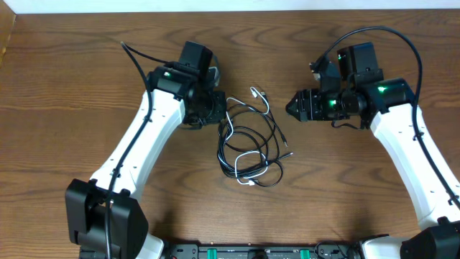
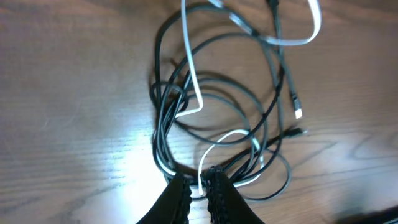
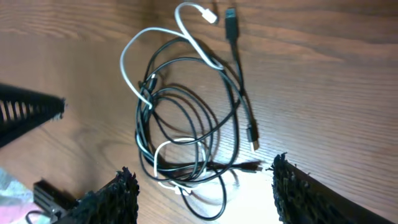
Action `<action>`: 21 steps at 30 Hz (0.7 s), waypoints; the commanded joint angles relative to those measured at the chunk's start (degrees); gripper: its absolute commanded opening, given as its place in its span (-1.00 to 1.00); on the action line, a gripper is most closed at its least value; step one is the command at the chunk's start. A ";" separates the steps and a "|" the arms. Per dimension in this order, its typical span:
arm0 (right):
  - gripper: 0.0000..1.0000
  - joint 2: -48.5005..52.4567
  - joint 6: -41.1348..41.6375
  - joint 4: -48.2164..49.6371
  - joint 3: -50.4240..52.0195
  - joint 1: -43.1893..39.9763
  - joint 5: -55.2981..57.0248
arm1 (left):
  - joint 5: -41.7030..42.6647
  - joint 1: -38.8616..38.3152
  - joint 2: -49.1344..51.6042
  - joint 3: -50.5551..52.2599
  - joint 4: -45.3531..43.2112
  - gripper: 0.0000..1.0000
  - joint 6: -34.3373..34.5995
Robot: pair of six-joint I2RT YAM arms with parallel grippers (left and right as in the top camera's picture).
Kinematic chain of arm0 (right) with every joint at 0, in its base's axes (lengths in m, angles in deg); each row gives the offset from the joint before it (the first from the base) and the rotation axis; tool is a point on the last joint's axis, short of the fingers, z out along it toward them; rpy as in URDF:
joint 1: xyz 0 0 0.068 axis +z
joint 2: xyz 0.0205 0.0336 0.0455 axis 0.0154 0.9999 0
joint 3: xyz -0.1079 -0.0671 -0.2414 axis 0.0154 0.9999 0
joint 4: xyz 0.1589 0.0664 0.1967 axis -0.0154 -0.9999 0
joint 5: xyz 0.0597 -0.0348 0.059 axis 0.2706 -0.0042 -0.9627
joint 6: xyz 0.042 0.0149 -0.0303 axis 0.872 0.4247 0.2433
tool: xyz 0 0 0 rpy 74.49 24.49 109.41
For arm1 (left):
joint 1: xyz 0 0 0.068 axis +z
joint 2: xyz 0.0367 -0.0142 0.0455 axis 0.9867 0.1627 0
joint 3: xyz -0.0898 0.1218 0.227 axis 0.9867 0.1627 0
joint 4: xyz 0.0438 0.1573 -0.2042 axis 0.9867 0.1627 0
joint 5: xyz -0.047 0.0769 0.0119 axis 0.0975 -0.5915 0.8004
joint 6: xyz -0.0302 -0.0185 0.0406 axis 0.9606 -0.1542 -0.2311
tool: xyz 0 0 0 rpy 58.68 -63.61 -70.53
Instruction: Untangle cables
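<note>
Black cables (image 3: 231, 18) and one white cable (image 3: 124, 62); the bench (image 1: 72, 72) brown, wood-grained — arms (image 1: 136, 144) white (black at the joints, small green lights).

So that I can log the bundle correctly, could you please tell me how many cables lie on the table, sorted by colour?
black cables: 2
white cable: 1
total: 3
</note>
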 commanded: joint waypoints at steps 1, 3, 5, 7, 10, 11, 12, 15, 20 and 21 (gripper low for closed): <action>0.38 0.04 0.55 -0.46 -0.61 -0.66 3.50 | -2.25 -2.58 -0.96 3.15 0.74 -0.67 -1.36; 0.40 0.04 0.22 -1.01 -0.61 -0.66 5.55 | -2.27 -4.13 -0.96 4.79 0.74 -0.66 -2.54; 0.43 0.04 -0.90 -1.66 -0.61 -0.66 6.49 | -2.34 -5.99 -0.92 7.15 0.63 -0.66 -2.51; 0.43 0.04 -1.90 -2.05 -0.61 -0.66 6.64 | -2.73 -7.02 -0.90 9.09 -0.20 -0.66 -2.49; 0.45 0.04 -2.49 -2.36 -0.55 -0.66 6.84 | -2.93 -8.11 -0.90 11.91 -2.58 -0.66 -2.27; 0.44 0.04 -2.89 -2.38 -0.52 -0.66 6.84 | -2.93 -8.52 -0.90 12.87 -3.61 -0.66 -1.51; 0.45 0.04 -3.17 -2.43 -0.50 -0.66 6.84 | -2.91 -8.94 -0.90 13.73 -4.57 -0.66 -0.79; 0.46 0.04 -3.56 -2.64 -0.39 -0.66 6.84 | -2.95 -10.56 -0.90 15.74 -7.65 -0.48 -0.33; 0.47 0.04 -4.44 -3.28 -0.15 -0.66 7.04 | -4.66 -13.29 -0.90 19.26 -12.70 -0.20 -0.35; 0.47 0.04 -4.46 -3.48 -0.11 -0.66 7.04 | -5.18 -13.77 -0.90 20.00 -13.55 -0.20 -0.35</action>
